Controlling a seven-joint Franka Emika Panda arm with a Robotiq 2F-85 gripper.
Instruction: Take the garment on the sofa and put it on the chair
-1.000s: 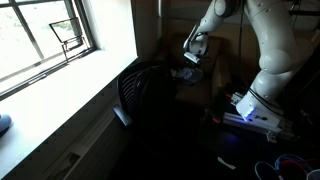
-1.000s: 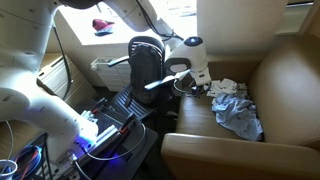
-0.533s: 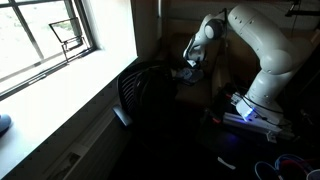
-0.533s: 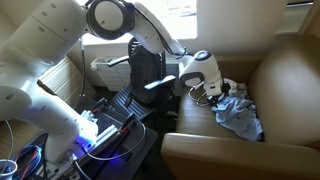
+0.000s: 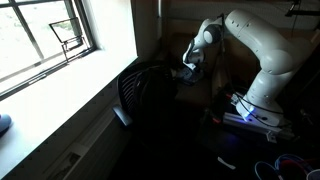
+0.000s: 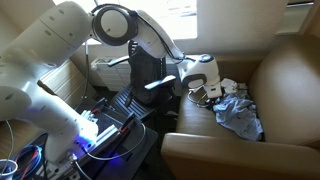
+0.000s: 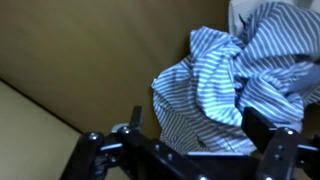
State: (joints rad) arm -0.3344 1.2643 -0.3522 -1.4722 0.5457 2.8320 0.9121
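The garment [image 7: 230,90] is bunched up on the sofa [image 6: 285,70] seat and fills the right half of the wrist view, with the jaws spread apart close over its near edge and nothing in them yet. I'd shift toward the tall crumpled fold in the middle of the pile, not the thin edge, and press in a bit before closing so several layers get caught. Then lift it well up before swinging to the chair [image 6: 145,60] at centre left, or a trailing bit might drag on the armrest
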